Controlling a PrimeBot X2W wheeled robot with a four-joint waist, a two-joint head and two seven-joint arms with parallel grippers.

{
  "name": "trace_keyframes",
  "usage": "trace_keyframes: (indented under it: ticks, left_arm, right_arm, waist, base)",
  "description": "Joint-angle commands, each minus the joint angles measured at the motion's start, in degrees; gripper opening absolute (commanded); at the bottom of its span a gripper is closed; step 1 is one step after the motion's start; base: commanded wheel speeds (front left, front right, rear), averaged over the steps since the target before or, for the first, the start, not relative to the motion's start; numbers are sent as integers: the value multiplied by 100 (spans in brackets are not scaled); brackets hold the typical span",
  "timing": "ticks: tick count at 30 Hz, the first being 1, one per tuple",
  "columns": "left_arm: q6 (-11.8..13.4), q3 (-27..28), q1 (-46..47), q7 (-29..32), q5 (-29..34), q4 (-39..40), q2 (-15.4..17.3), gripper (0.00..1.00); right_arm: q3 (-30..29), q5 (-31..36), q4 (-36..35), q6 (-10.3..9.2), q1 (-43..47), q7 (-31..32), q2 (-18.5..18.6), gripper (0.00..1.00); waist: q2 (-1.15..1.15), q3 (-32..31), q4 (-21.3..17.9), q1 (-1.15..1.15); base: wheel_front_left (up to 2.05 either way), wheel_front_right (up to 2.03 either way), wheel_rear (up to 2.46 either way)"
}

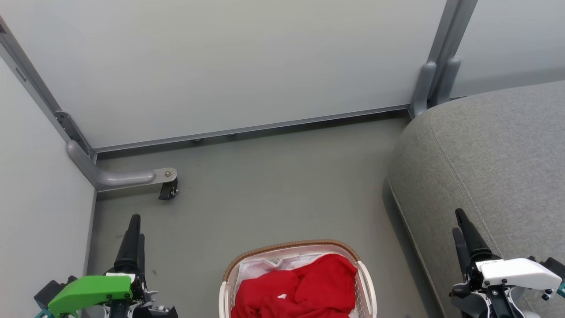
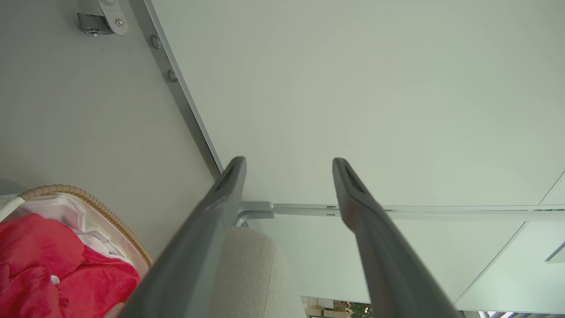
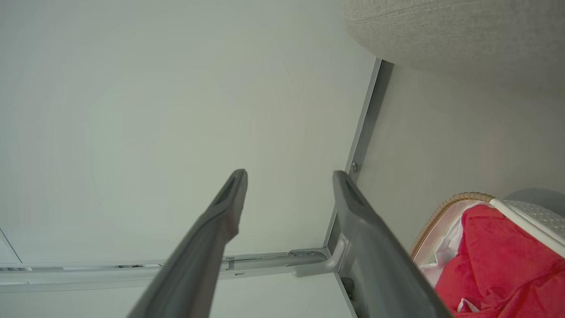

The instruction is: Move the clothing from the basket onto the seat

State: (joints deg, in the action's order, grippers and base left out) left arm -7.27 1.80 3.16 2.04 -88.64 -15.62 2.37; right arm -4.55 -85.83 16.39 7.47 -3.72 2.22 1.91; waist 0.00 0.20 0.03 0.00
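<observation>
Red clothing [image 1: 300,287] is heaped in the cream basket [image 1: 293,248] with a brown woven rim, on the floor at the bottom centre of the head view. The clothing [image 2: 48,269] and basket rim [image 2: 88,203] also sit at the lower left of the left wrist view; clothing [image 3: 503,260] and basket [image 3: 446,212] lie at the lower right of the right wrist view. The grey seat [image 1: 490,163] rises on the right. My left gripper [image 1: 134,225] hangs left of the basket, open and empty [image 2: 289,165]. My right gripper [image 1: 459,221] hovers by the seat's front edge, open and empty [image 3: 289,179].
Pale partition panels [image 1: 229,62] close off the back and left, with grey metal frames. A curved foot with a black caster [image 1: 167,190] juts onto the grey floor [image 1: 273,185] at the left. Open floor lies between the basket and the back panel.
</observation>
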Motion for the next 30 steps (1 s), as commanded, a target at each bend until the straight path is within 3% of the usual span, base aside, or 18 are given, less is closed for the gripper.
trace_keyframes:
  ticks: [1,8,30]
  left_arm:
    - [-9,-27,38,-65,147,130,25,100]
    - [-7,-68,8,-233,810,341,29,100]
    - [383,-496,-130,-699,3671,870,41,100]
  right_arm:
    - [9,166,-109,1,-20,-75,48,100]
    - [-22,743,-190,1,-18,-246,56,100]
    - [127,3388,-699,2,98,-715,74,100]
  waist:
    - [0,0,1,0]
    - [0,3,7,0]
    - [0,60,12,0]
  base:
    - [0,0,0]
    - [0,0,0]
    - [0,0,0]
